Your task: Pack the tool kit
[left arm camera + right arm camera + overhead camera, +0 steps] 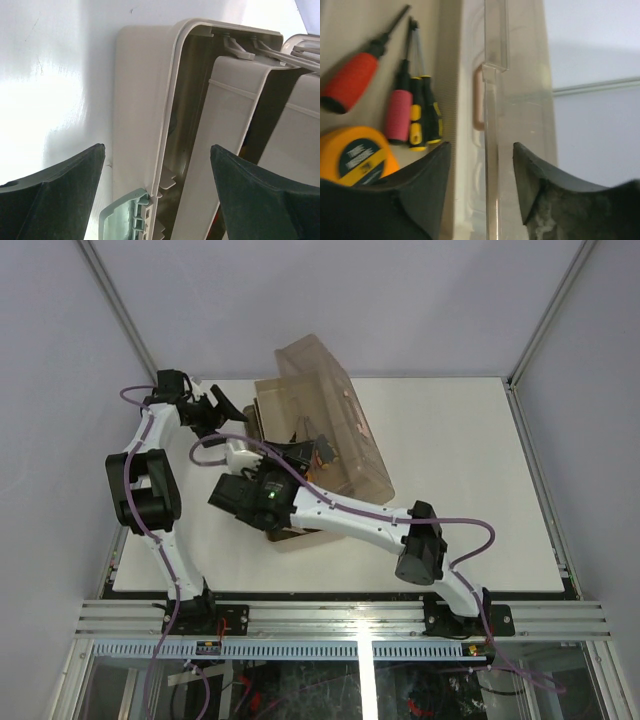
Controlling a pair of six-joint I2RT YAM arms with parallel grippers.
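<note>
The beige toolbox (290,530) stands open mid-table, its translucent brown lid (335,405) raised toward the back right. My right gripper (305,455) is open over the box. In the right wrist view its jaws (481,144) stand on either side of the lid's edge (492,165) without touching it. Screwdrivers (412,112) and the orange tape measure (355,157) lie in the tray. A pinkish handle (478,100) shows by the lid. My left gripper (222,412) is open and empty at the box's left wall (140,100), above the green latch (120,217).
The white table (460,460) has a metal rail along its near edge (340,620). Grey walls and frame posts stand close behind. My right arm (350,520) lies across the front of the box. An inner tray (235,125) shows inside the box.
</note>
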